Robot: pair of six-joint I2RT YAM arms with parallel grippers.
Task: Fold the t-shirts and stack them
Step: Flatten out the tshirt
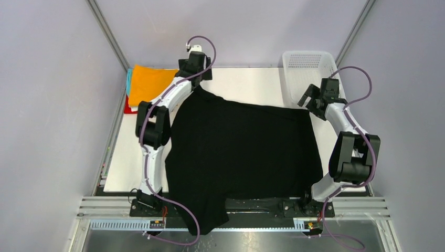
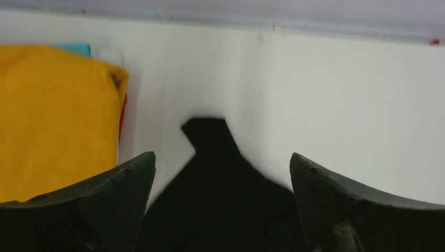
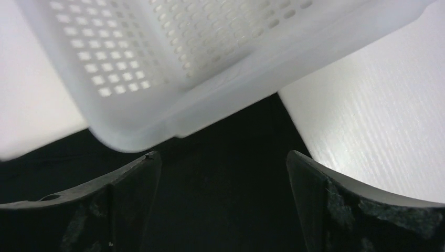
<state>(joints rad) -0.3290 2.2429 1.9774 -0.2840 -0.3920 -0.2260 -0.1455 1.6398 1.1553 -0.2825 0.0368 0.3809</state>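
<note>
Room: pale lilac walls [image 1: 52, 105] boxing in a white table [image 1: 252, 84] – pretty bare setup
Stack: orange shirt [image 1: 149, 84] on top at the far left corner, with a teal one [image 2: 76, 49] and a red one [image 1: 128, 108] peeking out under it – those look done
Black t-shirt [image 1: 241, 147]: spread flat mid-table and unfolded, near edge hanging off the front between the arm bases
Left gripper [image 2: 223, 163]: fingers spread wide and empty, over the shirt's far left corner
Right gripper [image 3: 223, 160]: fingers spread too, empty, over the far right corner by the mesh basket [image 3: 157, 63]
Left to do: fold the black one and stack it. Can't tell if that corner sits under the basket
</note>
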